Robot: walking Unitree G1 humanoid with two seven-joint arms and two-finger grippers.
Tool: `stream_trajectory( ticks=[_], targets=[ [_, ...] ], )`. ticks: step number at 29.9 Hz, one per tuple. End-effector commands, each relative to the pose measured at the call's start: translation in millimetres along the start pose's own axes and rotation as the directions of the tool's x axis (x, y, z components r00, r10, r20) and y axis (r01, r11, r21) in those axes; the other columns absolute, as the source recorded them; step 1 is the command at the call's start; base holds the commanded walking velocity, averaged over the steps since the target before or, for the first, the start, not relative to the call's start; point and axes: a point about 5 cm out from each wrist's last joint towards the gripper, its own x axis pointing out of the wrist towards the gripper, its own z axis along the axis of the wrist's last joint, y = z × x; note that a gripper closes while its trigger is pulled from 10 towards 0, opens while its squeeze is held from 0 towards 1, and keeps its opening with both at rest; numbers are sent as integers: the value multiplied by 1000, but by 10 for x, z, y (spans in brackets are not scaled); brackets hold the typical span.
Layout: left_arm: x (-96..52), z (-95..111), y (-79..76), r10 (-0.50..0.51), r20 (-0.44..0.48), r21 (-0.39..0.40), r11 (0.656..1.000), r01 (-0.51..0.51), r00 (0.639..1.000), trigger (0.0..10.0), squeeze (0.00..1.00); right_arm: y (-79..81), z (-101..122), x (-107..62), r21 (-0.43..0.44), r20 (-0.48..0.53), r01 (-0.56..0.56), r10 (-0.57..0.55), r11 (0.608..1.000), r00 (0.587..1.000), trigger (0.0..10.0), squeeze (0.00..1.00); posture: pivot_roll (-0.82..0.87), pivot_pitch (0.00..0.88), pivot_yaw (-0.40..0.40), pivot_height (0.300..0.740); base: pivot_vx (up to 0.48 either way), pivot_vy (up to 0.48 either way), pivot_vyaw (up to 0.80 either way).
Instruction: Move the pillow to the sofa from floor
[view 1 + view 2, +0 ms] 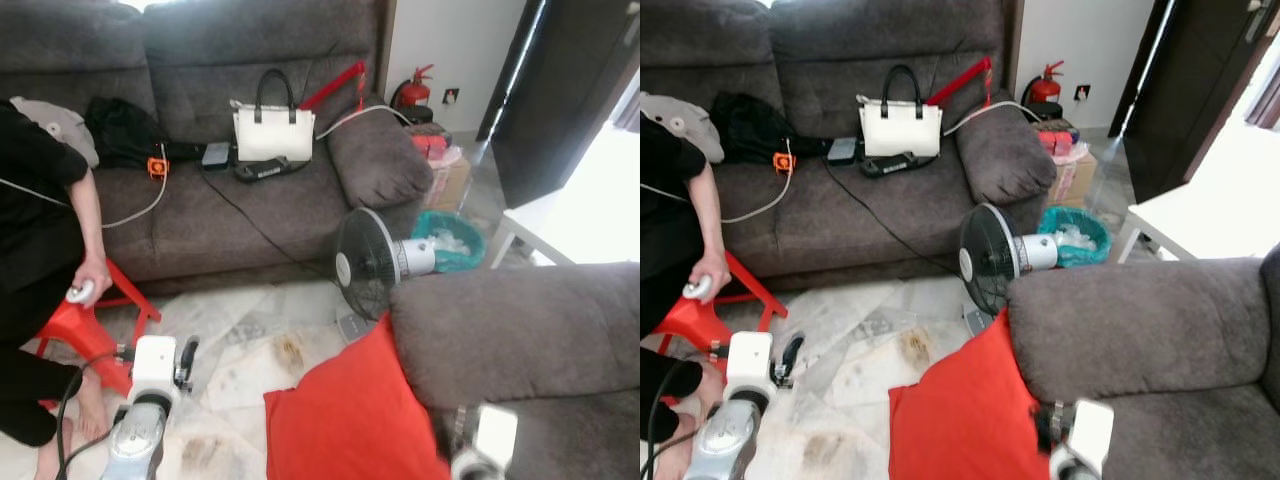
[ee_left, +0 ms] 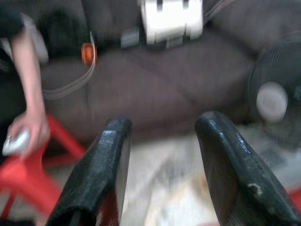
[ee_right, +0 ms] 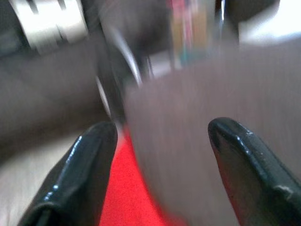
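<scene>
1. Down on the floor (image 1: 240, 350), the red pillow (image 1: 350, 415) leans against the near sofa arm (image 1: 510, 330), not yet lifted.
2. Both my grippers stand open and empty: the left gripper (image 2: 162, 165) hangs over the tiles, the right gripper (image 3: 160, 165) points at the pillow's edge beside the arm.
3. Risk, as I judge it: the fan (image 1: 365, 262) stands just beside the pillow, so a wide swing could knock it over.
4. A person (image 1: 40, 260) sits on a red stool (image 1: 85, 325) near my left arm; I could clip them.
5. The far sofa (image 1: 200, 210) seat carries a white bag (image 1: 272, 130) and cables, leaving less landing room.
</scene>
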Motion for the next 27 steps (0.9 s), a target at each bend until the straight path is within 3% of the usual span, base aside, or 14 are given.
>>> stream_trajectory(
  ticks=[1,5,13,20,27],
  targets=[
    [-44,-7,-6,-5,7,6,1000,5,1000,10000,0,11,-105,-96,17,-28,6,-5,1000,1000,10000,0,74,0,-3,740,0,0,0],
    [-80,86,-80,-32,58,1,999,32,998,10000,0,51,-101,-141,19,6,1,-1,1000,1000,10000,0,77,0,-5,740,0,0,0],
    [-186,115,-107,-37,68,-3,999,37,997,10000,0,85,-67,-280,24,71,-7,5,1000,997,10000,0,81,0,-15,740,0,0,0],
    [-87,155,-151,-47,68,-9,999,48,997,10000,0,101,13,-222,11,94,-20,18,1000,995,10000,0,72,0,-15,740,0,0,0],
    [-117,144,-176,-58,52,-15,998,59,997,10000,0,167,39,-169,-1,63,-29,29,1000,998,10000,0,77,0,-16,740,0,0,0]
  ],
)
